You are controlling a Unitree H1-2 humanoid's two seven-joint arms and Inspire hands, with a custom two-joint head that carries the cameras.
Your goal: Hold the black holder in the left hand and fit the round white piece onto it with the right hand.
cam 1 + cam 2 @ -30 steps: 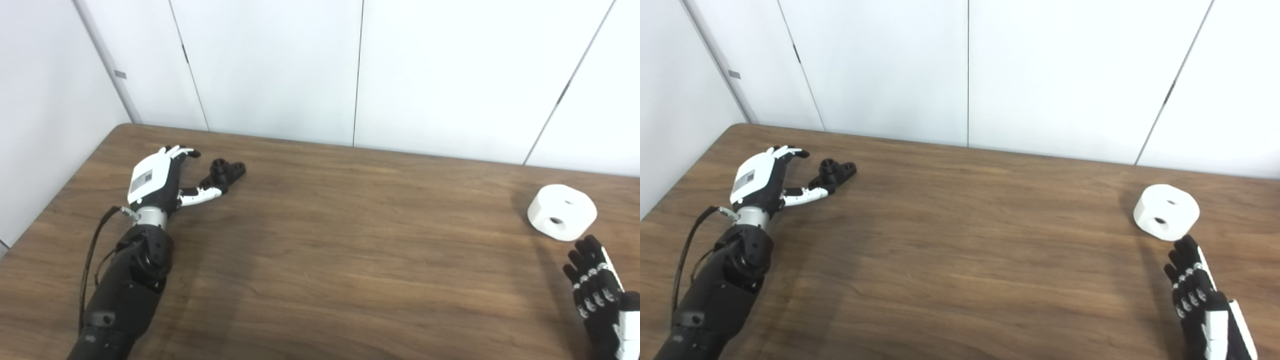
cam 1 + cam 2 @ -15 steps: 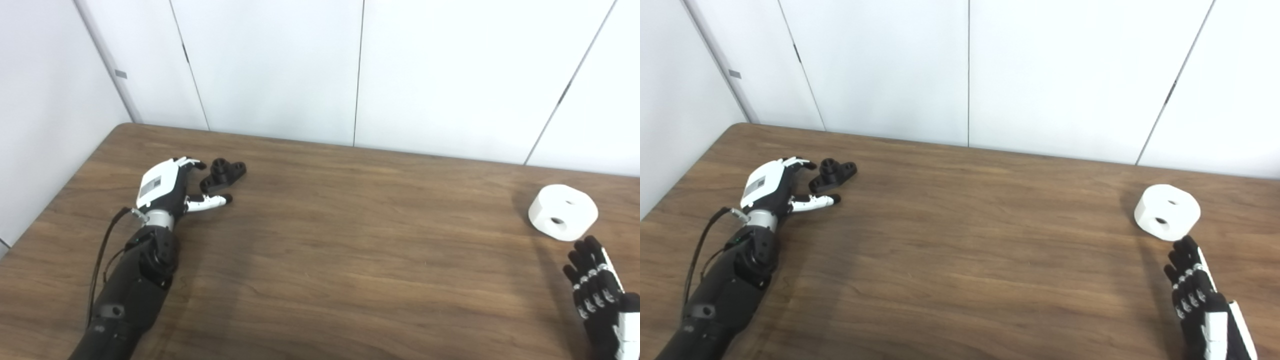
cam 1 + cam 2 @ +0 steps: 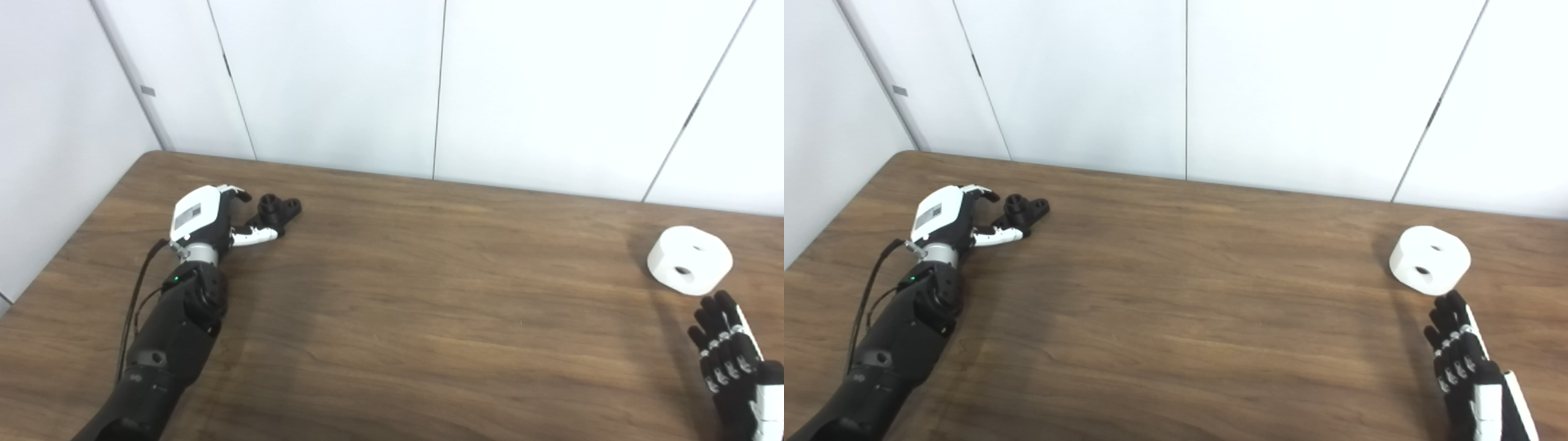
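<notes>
Left hand (image 3: 205, 214): fingers spread, holding nothing
Holder (image 3: 274, 212): just right of its fingertips, between fingers and thumb
Right hand (image 3: 1467, 361): fingers straight, slightly apart, empty; white piece (image 3: 1429, 260) just beyond

Bare lab-like room: wooden table (image 3: 429, 294), plain white wall panels (image 3: 331, 79).

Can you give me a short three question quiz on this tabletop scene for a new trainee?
1. True or false: the round white piece lies on the table, unheld.
2. Which hand is nearest the black holder? A. left hand B. right hand
3. Fill in: the right hand's fingers are spread and hold ____.

Key: 1 true; 2 A; 3 nothing.
</notes>
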